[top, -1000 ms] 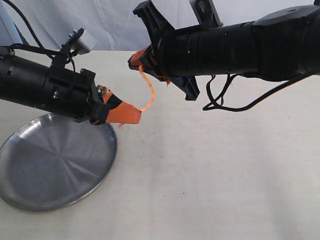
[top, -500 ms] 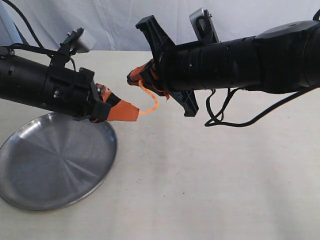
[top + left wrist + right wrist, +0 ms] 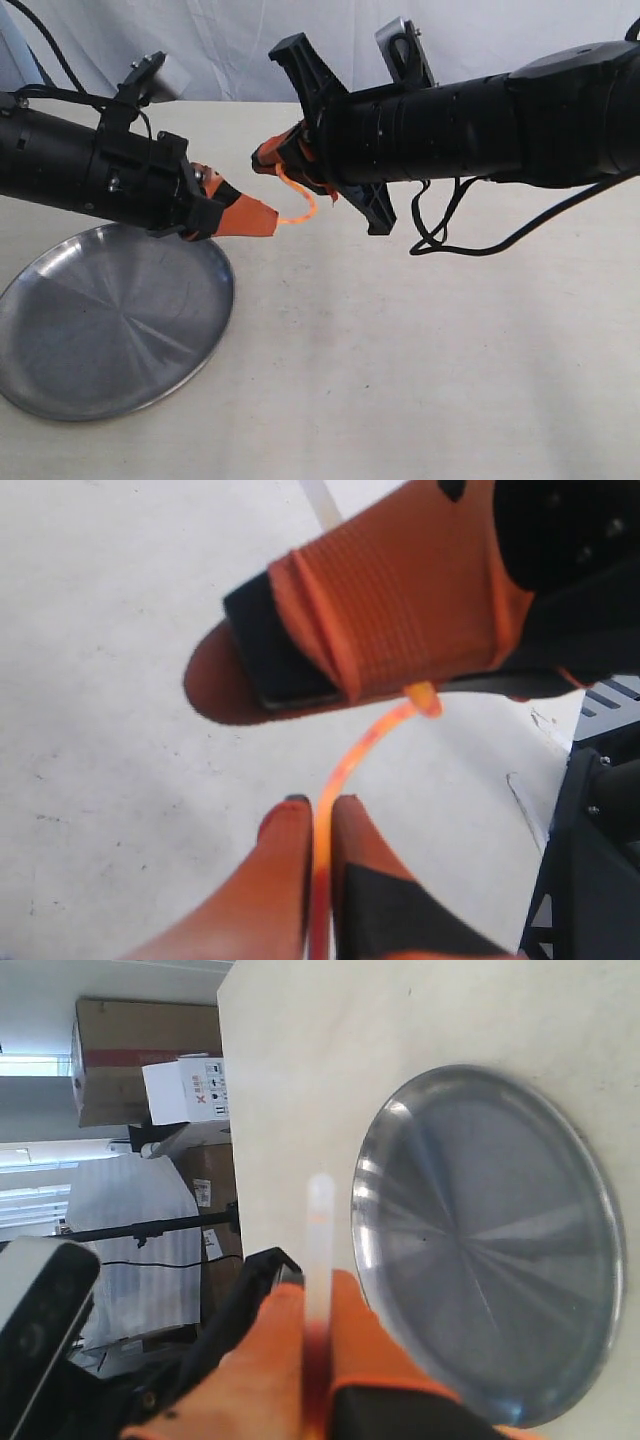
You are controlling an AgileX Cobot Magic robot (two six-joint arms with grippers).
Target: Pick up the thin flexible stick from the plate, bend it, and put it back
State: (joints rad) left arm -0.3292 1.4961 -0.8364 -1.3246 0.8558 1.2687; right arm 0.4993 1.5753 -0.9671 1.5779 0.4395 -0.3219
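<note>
Here's the table (image 3: 430,370): a pale cream top, matte and flat, filling the exterior view from the near edge back to the white backdrop. One thing lies directly on it, the plate (image 3: 110,325), a round, shallow dish of shiny silver metal, and it sits flat at the near left of that view. Its low rim catches the light and radial reflections fan out from its middle. A thin dark shadow hugs the rim on the near side. The right wrist view shows the plate (image 3: 490,1250) whole, close to one edge of the table (image 3: 300,1070). In the left wrist view the table (image 3: 110,680) shows faint dark specks.
</note>
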